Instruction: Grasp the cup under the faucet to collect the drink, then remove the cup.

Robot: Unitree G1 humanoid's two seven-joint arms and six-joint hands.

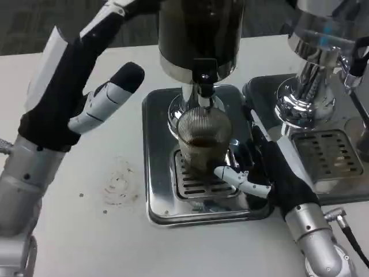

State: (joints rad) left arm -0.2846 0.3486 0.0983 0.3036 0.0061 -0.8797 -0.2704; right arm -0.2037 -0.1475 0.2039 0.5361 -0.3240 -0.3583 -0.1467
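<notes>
— Under the faucet, what is sitting there?

— A ribbed clear cup is standing upright on the slotted grate of the steel drip tray, directly below the spout. Dark drink is showing in its lower part; the cup's base is blending into the grate and is hard to make out.

— Is the right hand gripping it?

— It is open beside the cup, on the right side. One white finger is curling across the front near the bottom, and dark fingers are spread toward the far side, so the hand is not yet grasping the cup. Most of the palm is lost in black against the tray's shine.

— And the left hand?

— It is reaching up toward the dispenser at the top edge. A white finger with a black tip is sticking out free, and only the far ends of the others are getting cut off by the frame; the hand is open.

— Anything else around?

— A second machine is standing to the right on its own tray, partly cropped. Faint ring stains are marking the white tabletop left of the drip tray.
</notes>
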